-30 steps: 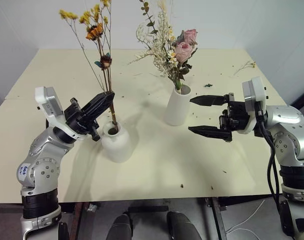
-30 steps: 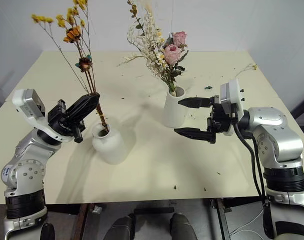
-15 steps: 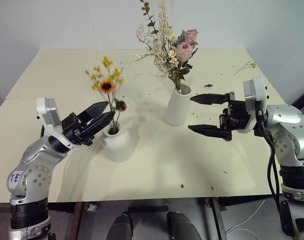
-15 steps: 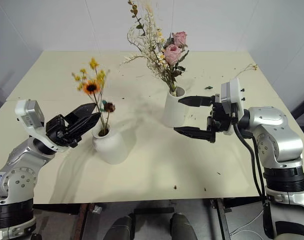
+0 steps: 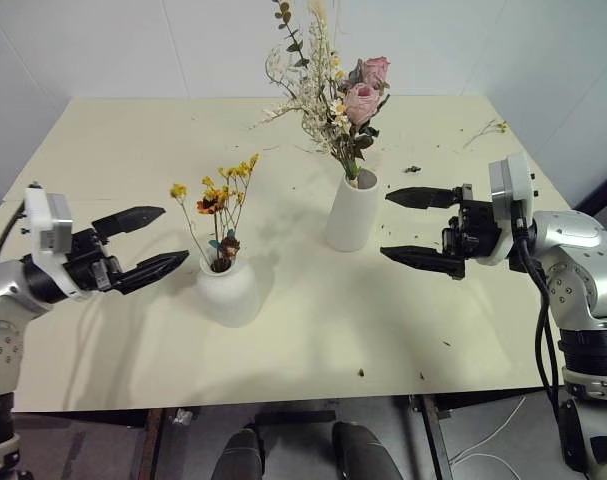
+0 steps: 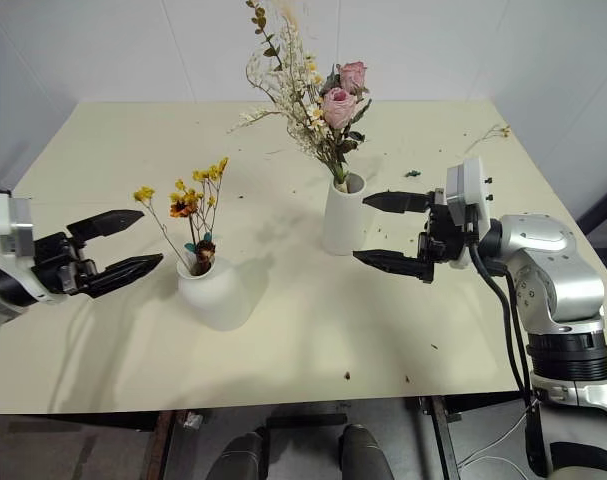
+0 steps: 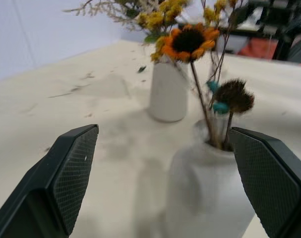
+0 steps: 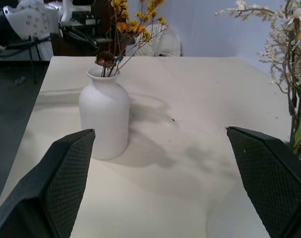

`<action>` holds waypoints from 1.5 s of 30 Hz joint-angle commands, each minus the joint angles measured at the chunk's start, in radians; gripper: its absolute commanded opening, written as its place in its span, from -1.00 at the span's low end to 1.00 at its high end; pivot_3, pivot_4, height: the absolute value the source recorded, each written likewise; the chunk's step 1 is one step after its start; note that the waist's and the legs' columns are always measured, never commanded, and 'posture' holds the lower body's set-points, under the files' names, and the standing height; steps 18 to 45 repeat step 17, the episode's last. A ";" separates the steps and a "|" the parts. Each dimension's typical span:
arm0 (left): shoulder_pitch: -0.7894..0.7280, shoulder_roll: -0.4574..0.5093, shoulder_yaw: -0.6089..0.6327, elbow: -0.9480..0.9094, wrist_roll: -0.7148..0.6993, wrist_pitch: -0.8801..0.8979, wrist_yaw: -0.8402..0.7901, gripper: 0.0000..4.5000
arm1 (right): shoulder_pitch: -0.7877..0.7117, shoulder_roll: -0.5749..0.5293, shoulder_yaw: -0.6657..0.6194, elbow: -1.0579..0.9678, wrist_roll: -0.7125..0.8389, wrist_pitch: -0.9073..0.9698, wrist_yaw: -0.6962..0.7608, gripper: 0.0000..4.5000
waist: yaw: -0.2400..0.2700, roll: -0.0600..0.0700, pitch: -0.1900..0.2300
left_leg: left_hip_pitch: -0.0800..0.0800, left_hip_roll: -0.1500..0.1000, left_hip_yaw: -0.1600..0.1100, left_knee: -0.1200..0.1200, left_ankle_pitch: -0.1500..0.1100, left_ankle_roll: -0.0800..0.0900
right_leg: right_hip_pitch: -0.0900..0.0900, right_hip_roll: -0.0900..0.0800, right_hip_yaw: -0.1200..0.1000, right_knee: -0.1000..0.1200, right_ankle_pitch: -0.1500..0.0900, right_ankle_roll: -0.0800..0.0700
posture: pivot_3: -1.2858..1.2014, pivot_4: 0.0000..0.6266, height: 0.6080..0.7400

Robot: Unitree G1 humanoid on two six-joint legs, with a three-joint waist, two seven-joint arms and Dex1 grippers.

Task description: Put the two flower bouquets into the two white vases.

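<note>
The thin bunch of yellow-orange flowers (image 5: 218,200) stands in the short squat white vase (image 5: 229,290) at the table's front left. My left gripper (image 5: 151,240) hangs open just left of that vase, level with its neck, holding nothing. The bushy bouquet with pink roses (image 5: 345,100) stands in the tall tapered white vase (image 5: 351,210) at the middle. My right gripper (image 5: 403,226) is open to the right of the tall vase, its fingers pointing at it, empty. The left wrist view has the squat vase (image 7: 210,191) close between the fingers (image 7: 73,168).
Petal and twig crumbs (image 5: 415,170) are scattered over the cream table (image 5: 313,330), with a loose sprig (image 5: 488,130) near the far right edge. White walls close in behind the table and at both sides.
The left gripper opened and let go of the yellow-orange bunch, which dropped deeper into the squat vase. The left arm then drew back to the left. The right arm kept still.
</note>
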 commanded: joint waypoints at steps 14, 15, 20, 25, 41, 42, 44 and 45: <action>-0.267 -0.066 -0.131 0.308 0.117 -0.189 -0.168 0.98 | 0.258 -0.155 -0.251 -0.069 -0.098 -0.099 -0.119 1.00 | 0.009 0.001 0.000 | 0.000 0.001 0.001 -0.001 -0.001 0.000 | 0.000 0.001 -0.001 0.001 0.001 0.003 | 0.03 -0.52 1.00; -0.275 -0.072 -0.138 0.319 0.122 -0.196 -0.174 0.98 | 0.272 -0.155 -0.260 -0.079 -0.095 -0.098 -0.128 1.00 | 0.007 0.001 0.000 | 0.000 0.001 0.001 -0.001 -0.001 0.000 | 0.000 0.001 -0.001 0.001 0.002 0.003 | 0.03 -0.52 1.00; -0.281 -0.081 -0.144 0.329 0.127 -0.207 -0.182 0.98 | 0.300 -0.147 -0.268 -0.102 -0.088 -0.098 -0.136 1.00 | 0.002 0.001 0.000 | 0.000 0.001 0.001 0.000 -0.001 0.000 | 0.000 0.001 0.000 0.002 0.002 0.004 | 0.03 -0.52 1.00; -0.281 -0.081 -0.144 0.329 0.127 -0.207 -0.182 0.98 | 0.300 -0.147 -0.268 -0.102 -0.088 -0.098 -0.136 1.00 | 0.002 0.001 0.000 | 0.000 0.001 0.001 0.000 -0.001 0.000 | 0.000 0.001 0.000 0.002 0.002 0.004 | 0.03 -0.52 1.00; -0.281 -0.081 -0.144 0.329 0.127 -0.207 -0.182 0.98 | 0.300 -0.147 -0.268 -0.102 -0.088 -0.098 -0.136 1.00 | 0.002 0.001 0.000 | 0.000 0.001 0.001 0.000 -0.001 0.000 | 0.000 0.001 0.000 0.002 0.002 0.004 | 0.03 -0.52 1.00; -0.281 -0.081 -0.144 0.329 0.127 -0.207 -0.182 0.98 | 0.300 -0.147 -0.268 -0.102 -0.088 -0.098 -0.136 1.00 | 0.002 0.001 0.000 | 0.000 0.001 0.001 0.000 -0.001 0.000 | 0.000 0.001 0.000 0.002 0.002 0.004 | 0.03 -0.52 1.00; -0.281 -0.081 -0.144 0.329 0.127 -0.207 -0.182 0.98 | 0.300 -0.147 -0.268 -0.102 -0.088 -0.098 -0.136 1.00 | 0.002 0.001 0.000 | 0.000 0.001 0.001 0.000 -0.001 0.000 | 0.000 0.001 0.000 0.002 0.002 0.004 | 0.03 -0.52 1.00; -0.281 -0.081 -0.144 0.329 0.127 -0.207 -0.182 0.98 | 0.300 -0.147 -0.268 -0.102 -0.088 -0.098 -0.136 1.00 | 0.002 0.001 0.000 | 0.000 0.001 0.001 0.000 -0.001 0.000 | 0.000 0.001 0.000 0.002 0.002 0.004 | 0.03 -0.52 1.00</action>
